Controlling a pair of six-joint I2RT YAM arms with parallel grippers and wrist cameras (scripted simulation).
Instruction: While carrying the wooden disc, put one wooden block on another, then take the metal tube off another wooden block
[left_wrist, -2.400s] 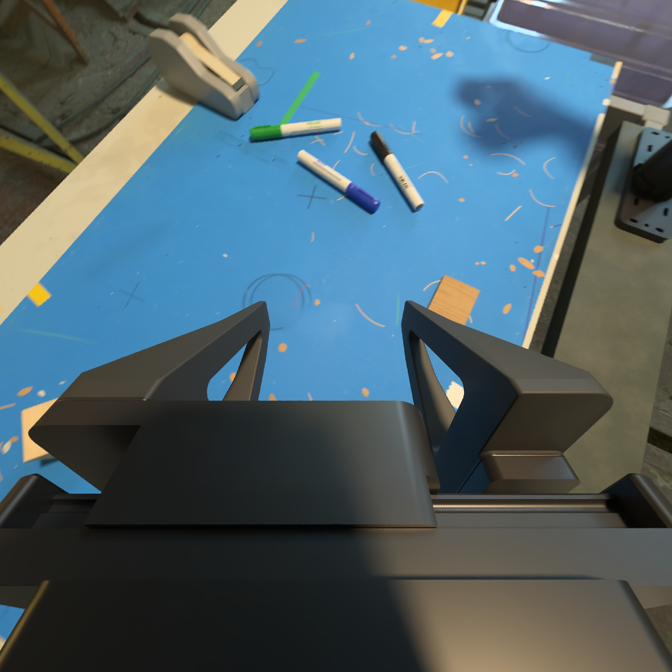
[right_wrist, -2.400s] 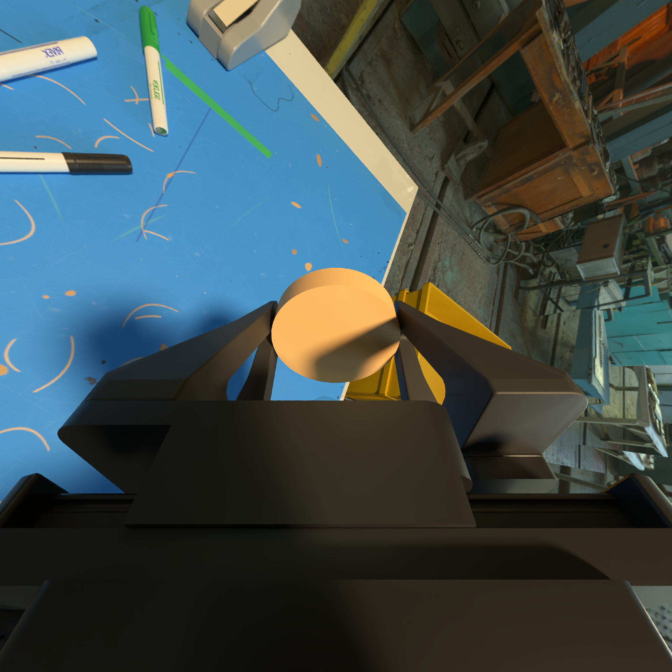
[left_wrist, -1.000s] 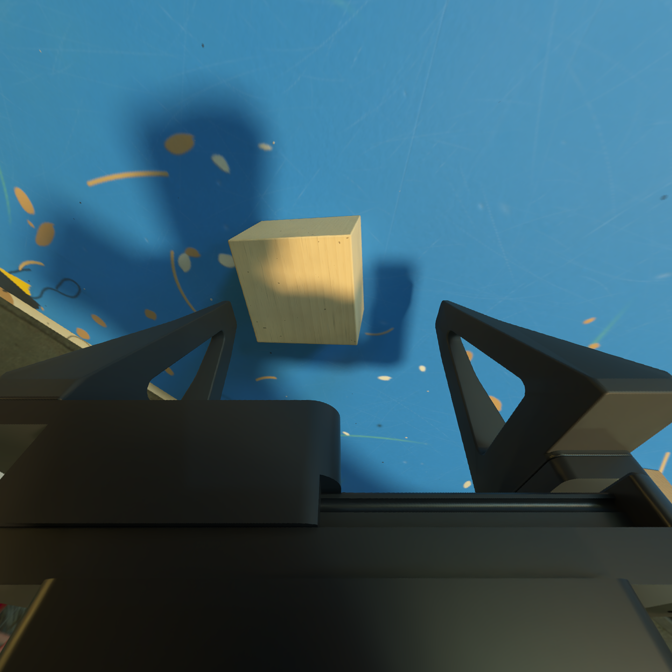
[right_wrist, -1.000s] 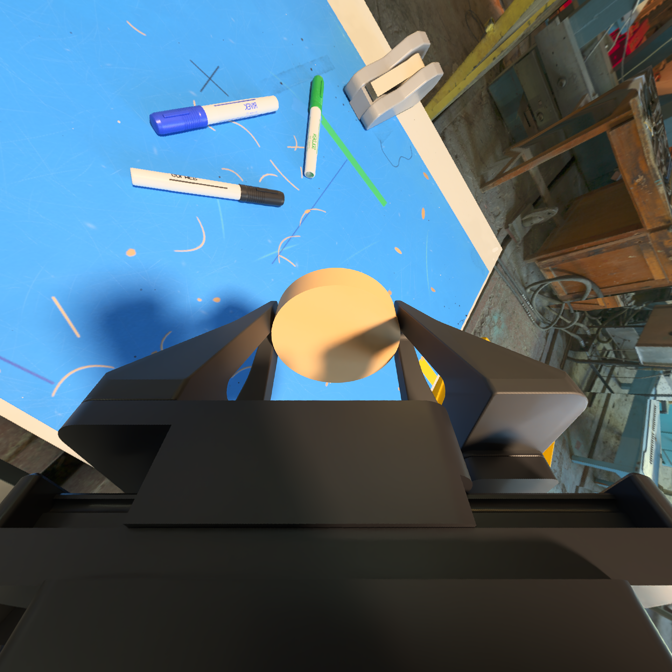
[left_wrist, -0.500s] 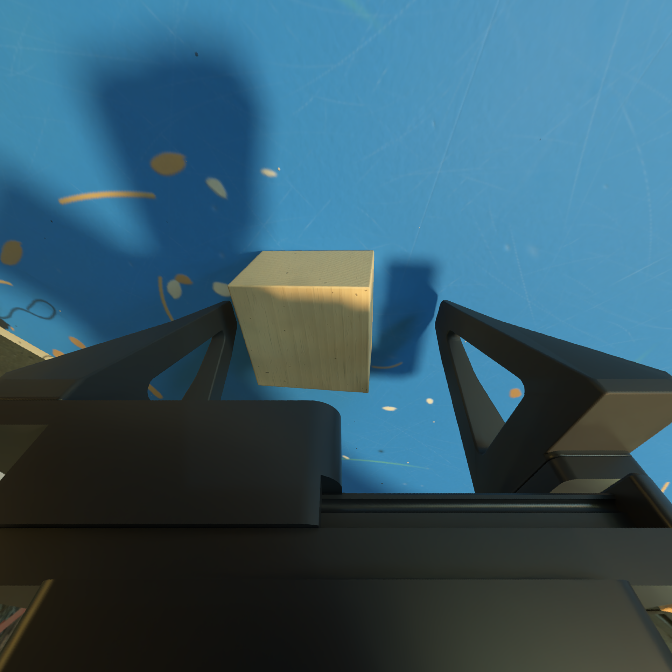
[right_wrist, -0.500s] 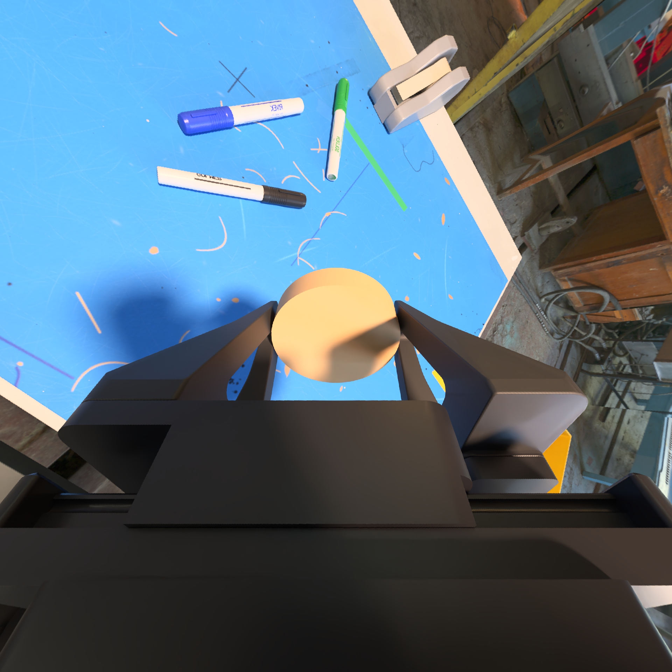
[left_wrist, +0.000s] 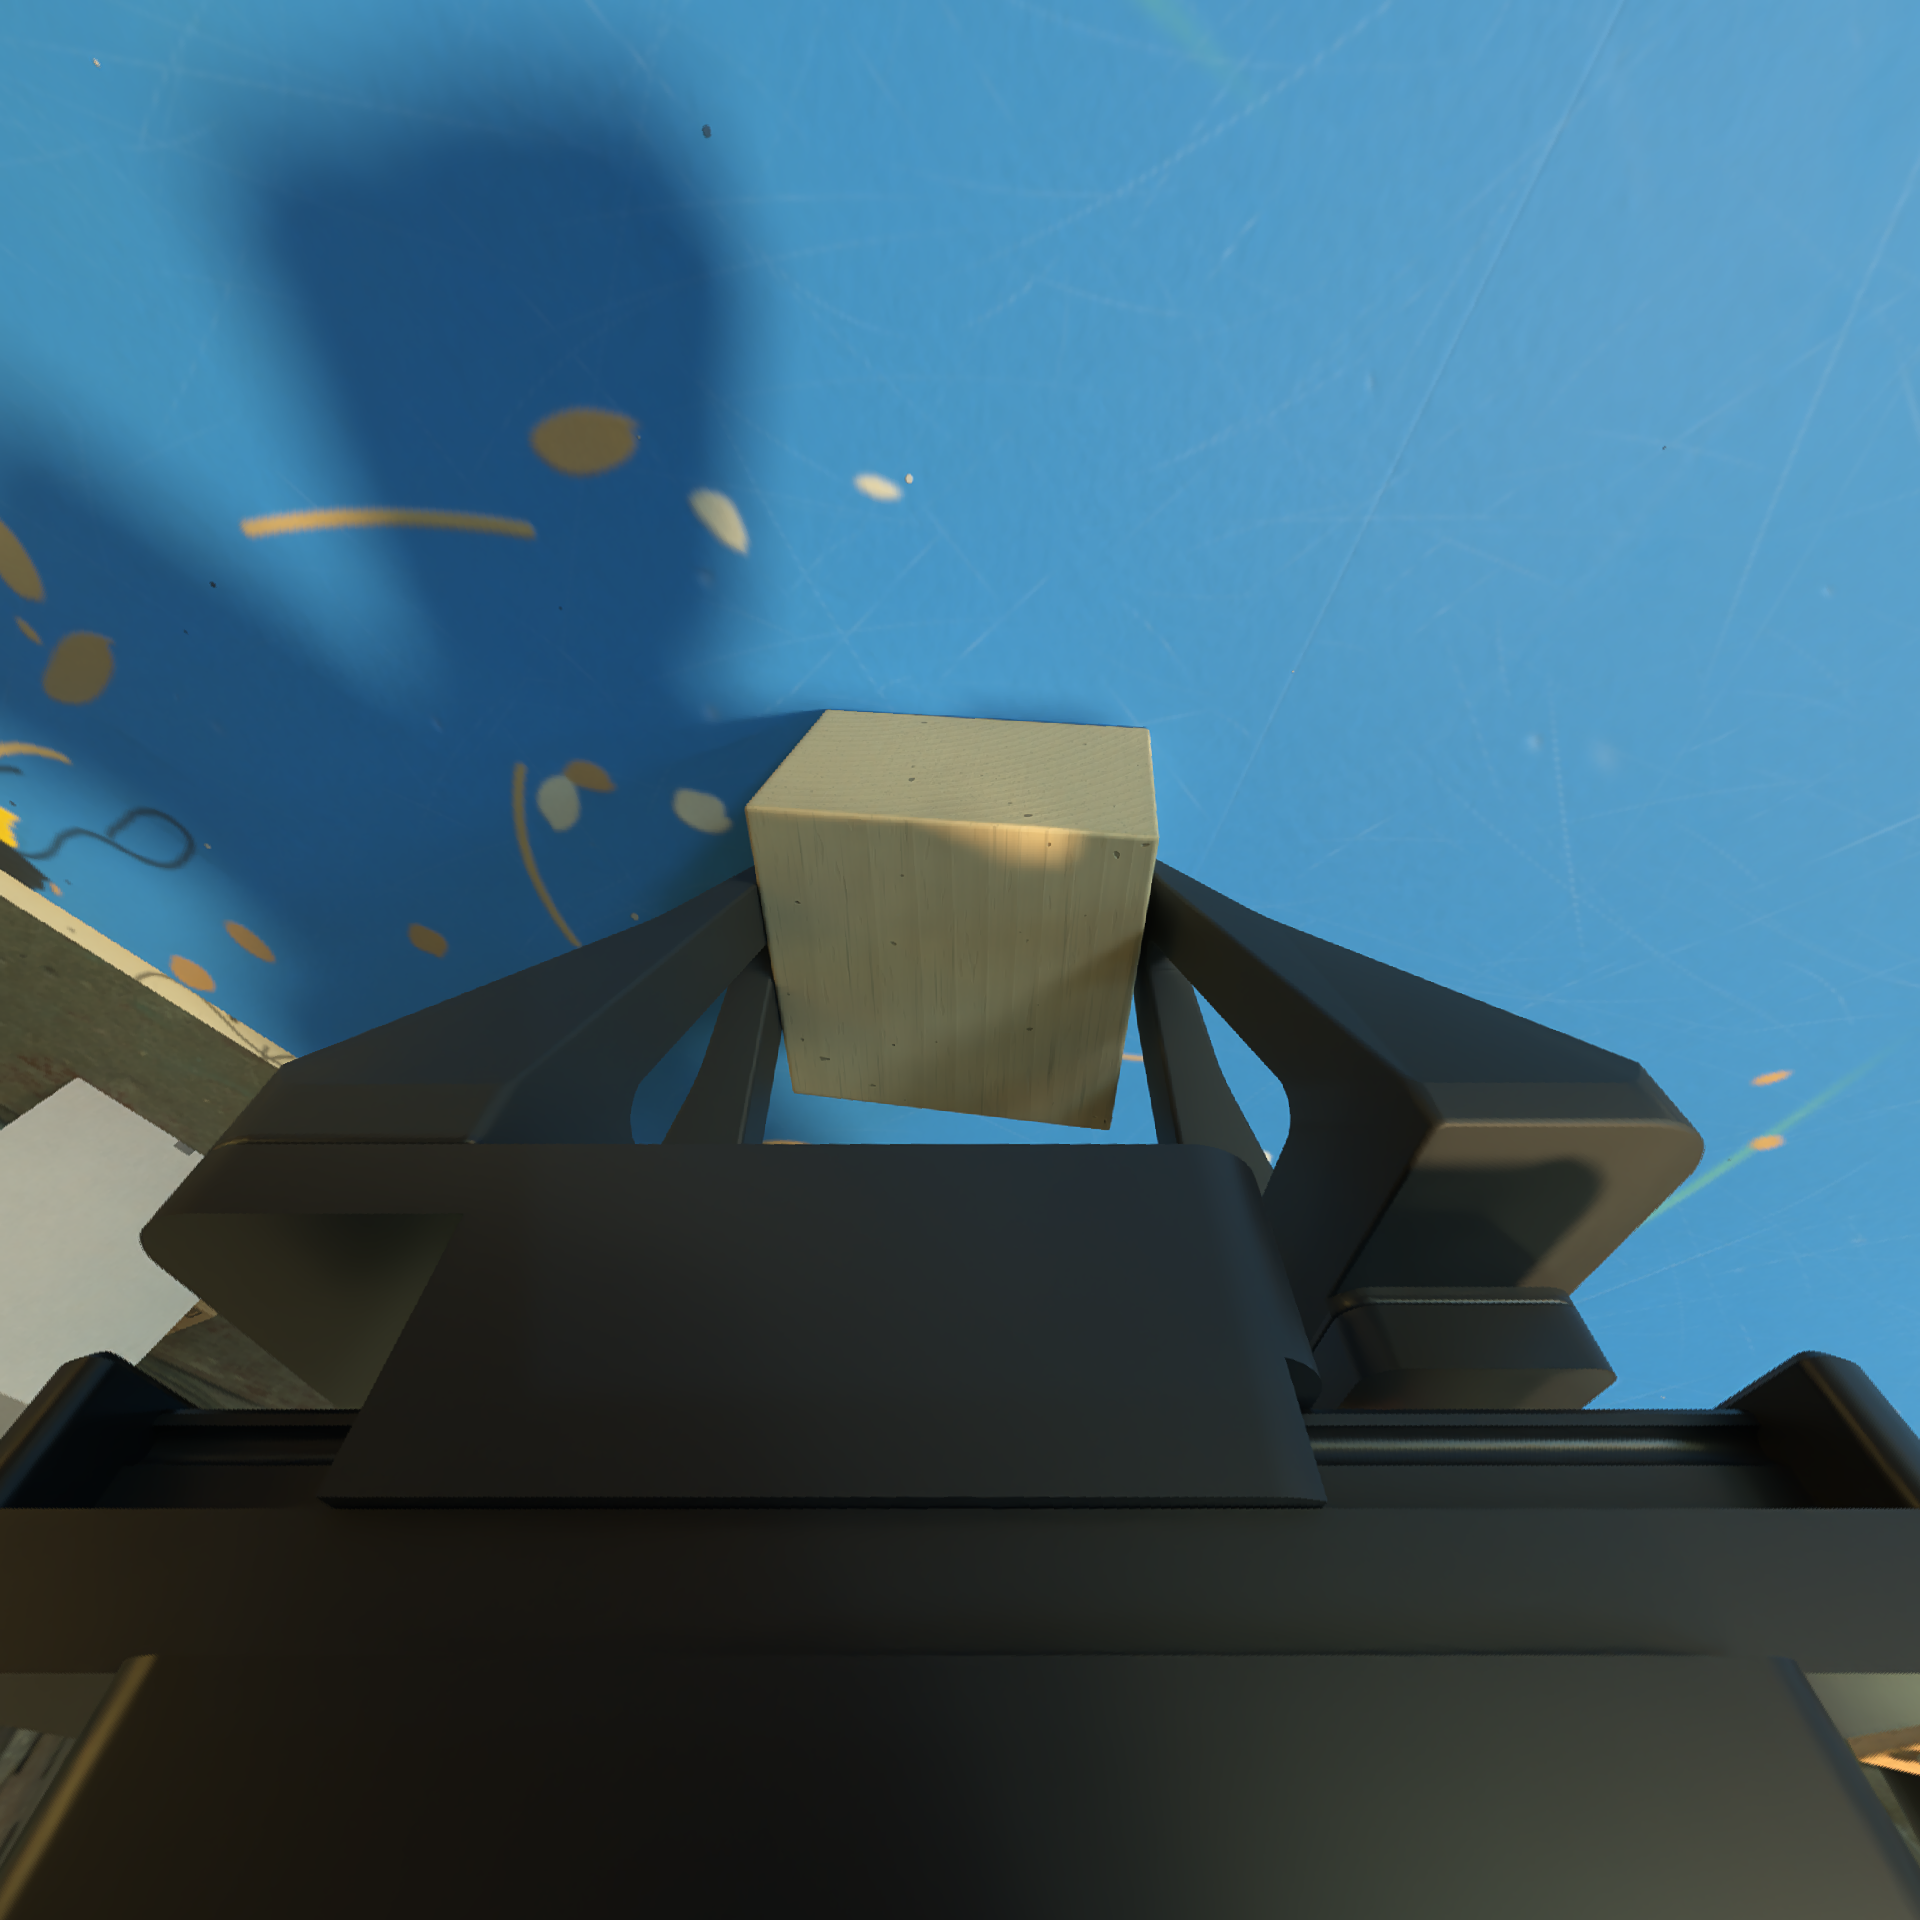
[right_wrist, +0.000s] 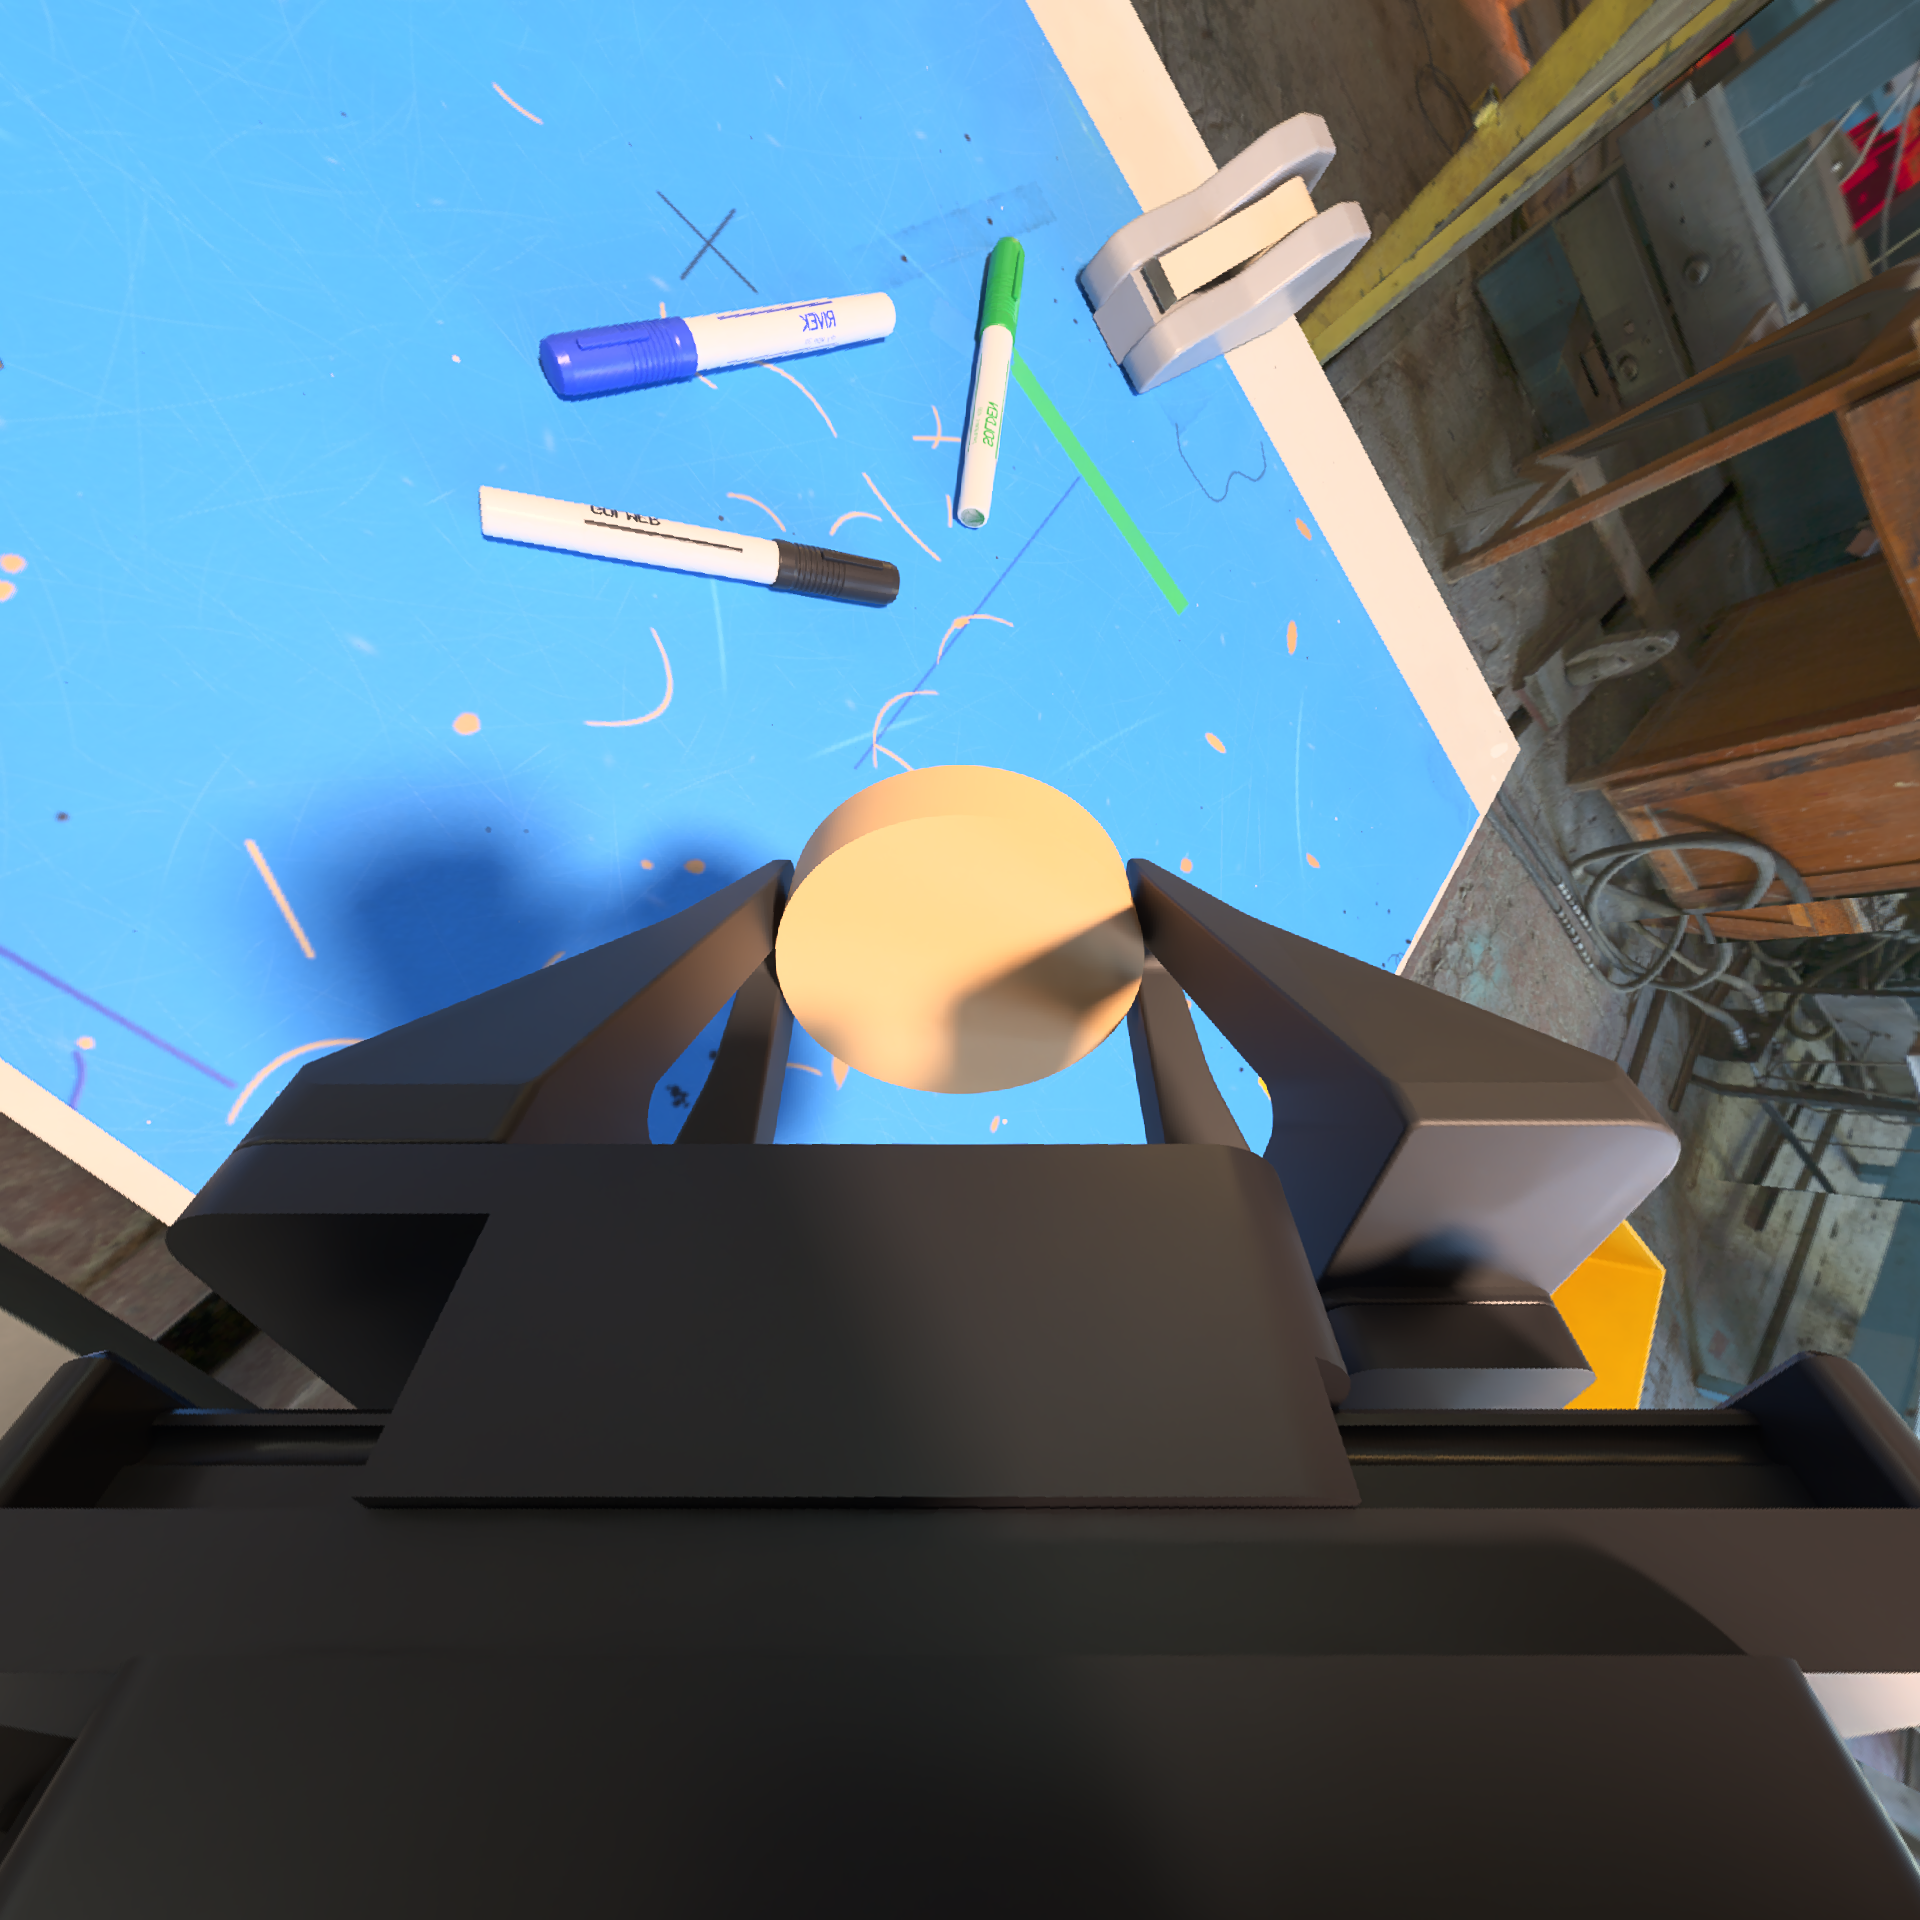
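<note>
Your left gripper (left_wrist: 951, 935) has just closed from spread onto the wooden block (left_wrist: 951, 945) between its fingertips, ready for lifting, while your right gripper (right_wrist: 956, 935) keeps pinching the wooden disc (right_wrist: 956, 925).

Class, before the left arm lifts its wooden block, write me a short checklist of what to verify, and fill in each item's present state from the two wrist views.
1. Left gripper shut on the wooden block, a finger on each side: ok.
2. Block sits square between the fingers, not visibly tilted: ok.
3. Right gripper holds the wooden disc: ok.
4. Second block to stack on is in view: not ok, neither view shows it.
5. Metal tube's place known: cannot tell.
6. Markers lie clear of the disc: ok.
</note>
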